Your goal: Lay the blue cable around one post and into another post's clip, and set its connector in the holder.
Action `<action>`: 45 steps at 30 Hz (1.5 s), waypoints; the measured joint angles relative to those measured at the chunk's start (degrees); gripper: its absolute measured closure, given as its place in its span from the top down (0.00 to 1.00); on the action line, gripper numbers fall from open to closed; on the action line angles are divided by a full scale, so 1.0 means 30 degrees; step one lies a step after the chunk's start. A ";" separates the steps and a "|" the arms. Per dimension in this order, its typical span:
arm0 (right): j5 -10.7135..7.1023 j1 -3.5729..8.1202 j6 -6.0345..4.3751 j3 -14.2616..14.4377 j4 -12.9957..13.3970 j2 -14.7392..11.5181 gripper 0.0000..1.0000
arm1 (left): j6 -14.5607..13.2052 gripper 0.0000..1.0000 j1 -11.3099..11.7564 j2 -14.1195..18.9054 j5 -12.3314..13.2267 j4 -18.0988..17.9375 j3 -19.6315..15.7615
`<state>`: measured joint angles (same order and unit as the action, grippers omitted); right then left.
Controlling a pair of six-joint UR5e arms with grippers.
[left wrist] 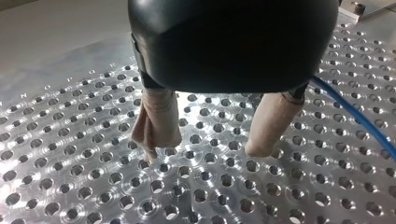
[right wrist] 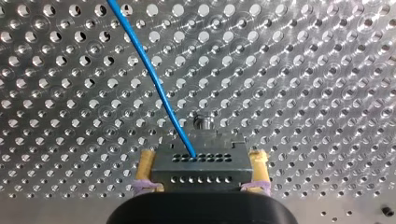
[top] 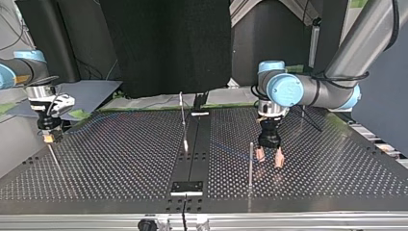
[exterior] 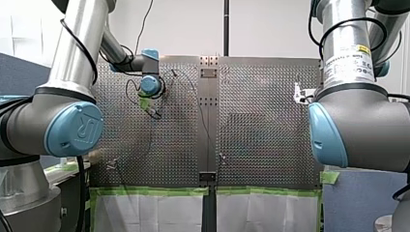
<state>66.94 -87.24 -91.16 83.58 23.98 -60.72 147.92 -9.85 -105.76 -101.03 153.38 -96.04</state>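
Cable [right wrist: 152, 78] cut off, connector [right wrist: 201, 165] partly hidden

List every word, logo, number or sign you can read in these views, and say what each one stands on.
"UR": logo, turned sideways, on the blue joint cap of my left arm in the front view.
The label on my right arm's silver tube has printed lines and a yellow patch, too blurred to read.
The connector in my right claw has rows of holes and no text.
Besides the letters "N O P Q R" on the metal board's edge, nothing else is readable.
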 joint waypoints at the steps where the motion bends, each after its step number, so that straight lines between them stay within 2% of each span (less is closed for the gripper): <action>1: 0.0003 -0.0001 -0.0023 -0.0003 0.0000 0.0002 0.00 | 0.0000 1.00 0.0005 0.0001 0.0001 0.0000 0.0000; 17: 0.0011 0.0051 -0.0339 -0.0038 0.0292 0.0106 0.00 | 0.0000 1.00 0.0023 0.0001 0.0055 0.0000 0.0000; 45: -0.0519 0.0125 -0.0255 -0.0041 0.0730 0.0248 0.00 | 0.0000 1.00 0.0024 -0.0002 0.0084 0.0000 0.0000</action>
<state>65.38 -86.86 -91.92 83.46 26.17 -59.98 147.92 -9.78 -105.77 -100.78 153.38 -96.04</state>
